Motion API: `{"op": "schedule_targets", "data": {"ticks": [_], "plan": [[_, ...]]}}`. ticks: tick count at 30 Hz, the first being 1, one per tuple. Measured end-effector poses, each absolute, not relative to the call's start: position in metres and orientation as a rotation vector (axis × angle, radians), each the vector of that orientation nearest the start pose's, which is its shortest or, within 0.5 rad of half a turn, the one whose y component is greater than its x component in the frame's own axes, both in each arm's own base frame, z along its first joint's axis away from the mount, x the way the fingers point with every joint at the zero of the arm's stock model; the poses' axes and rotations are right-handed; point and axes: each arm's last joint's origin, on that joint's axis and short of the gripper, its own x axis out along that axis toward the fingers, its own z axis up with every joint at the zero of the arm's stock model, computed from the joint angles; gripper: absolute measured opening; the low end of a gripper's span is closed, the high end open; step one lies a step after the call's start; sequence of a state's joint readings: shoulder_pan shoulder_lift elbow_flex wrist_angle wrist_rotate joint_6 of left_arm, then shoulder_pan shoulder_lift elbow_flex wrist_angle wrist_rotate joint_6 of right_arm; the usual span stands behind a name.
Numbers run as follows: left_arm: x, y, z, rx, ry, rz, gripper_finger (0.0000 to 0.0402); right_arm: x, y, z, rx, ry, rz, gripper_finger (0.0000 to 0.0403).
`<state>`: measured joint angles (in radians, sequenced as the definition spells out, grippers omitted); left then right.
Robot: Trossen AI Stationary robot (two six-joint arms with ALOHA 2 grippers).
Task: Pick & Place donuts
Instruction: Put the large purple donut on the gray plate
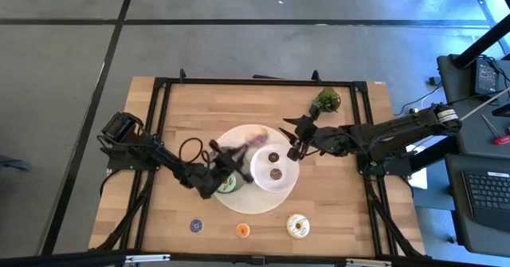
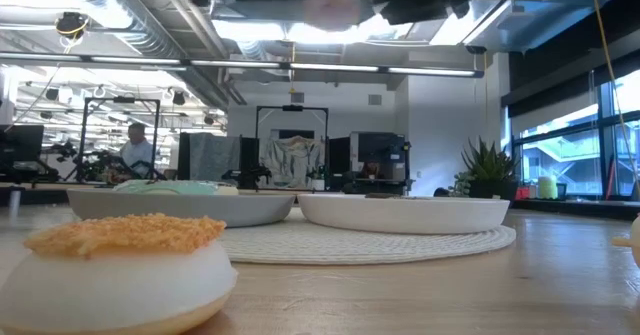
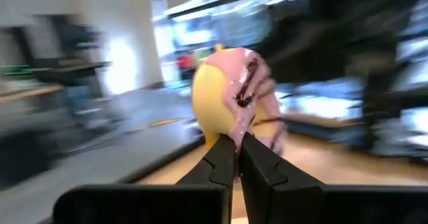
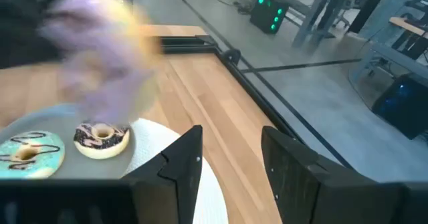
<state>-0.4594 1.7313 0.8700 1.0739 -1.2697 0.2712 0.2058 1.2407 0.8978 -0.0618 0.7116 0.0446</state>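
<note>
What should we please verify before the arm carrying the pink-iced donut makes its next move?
1. Grip: left gripper shut on the edge of the pink-iced toy ring donut, lifted: ok.
2. Right gripper open and empty: ok.
3. Round white plate holds only two small brown ring donuts, likely room: ok.
4. Pink donut's place over the round mat, by the plates: ok.
5. All donuts plated: not ok; purple mini, orange mini and cream-iced donut lie on the wooden table.

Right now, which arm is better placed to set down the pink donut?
Left. The left gripper is shut on the pink donut, raised above the plates. The right gripper is open and empty beside the white plate.
</note>
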Motion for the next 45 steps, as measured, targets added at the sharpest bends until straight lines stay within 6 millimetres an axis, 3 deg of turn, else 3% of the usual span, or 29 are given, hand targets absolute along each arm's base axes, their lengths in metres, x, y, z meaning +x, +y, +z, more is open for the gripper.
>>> {"op": "schedule_targets", "data": {"ticks": [5, 13, 18, 24, 28, 32, 45], "plan": [[0.324, -0.133, 0.229, -0.007, -0.077, 0.579, 0.0007, 0.264, 0.036, 0.288, -0.158, 0.402, -0.506, 0.0155], [0.331, -0.127, 0.204, -0.175, 0.105, 0.318, 0.0008, 0.257, 0.035, 0.275, -0.149, 0.523, -0.523, 0.0155], [0.32, -0.109, 0.204, -0.296, 0.313, 0.309, 0.0008, 0.248, 0.033, 0.268, -0.186, 0.631, -0.53, 0.0155], [0.297, -0.078, 0.217, -0.53, 0.582, 0.247, 0.0008, 0.242, 0.031, 0.266, -0.17, 0.675, -0.546, 0.0155], [0.283, -0.061, 0.219, -0.607, 0.704, 0.306, 0.0008, 0.241, 0.031, 0.265, -0.171, 0.689, -0.543, 0.0155], [0.277, -0.056, 0.214, -0.654, 0.805, 0.336, 0.0008, 0.241, 0.031, 0.265, -0.171, 0.69, -0.543, 0.0155], [0.282, -0.053, 0.192, -0.682, 0.916, 0.386, 0.0008, 0.241, 0.031, 0.265, -0.172, 0.691, -0.543, 0.0155]]}}
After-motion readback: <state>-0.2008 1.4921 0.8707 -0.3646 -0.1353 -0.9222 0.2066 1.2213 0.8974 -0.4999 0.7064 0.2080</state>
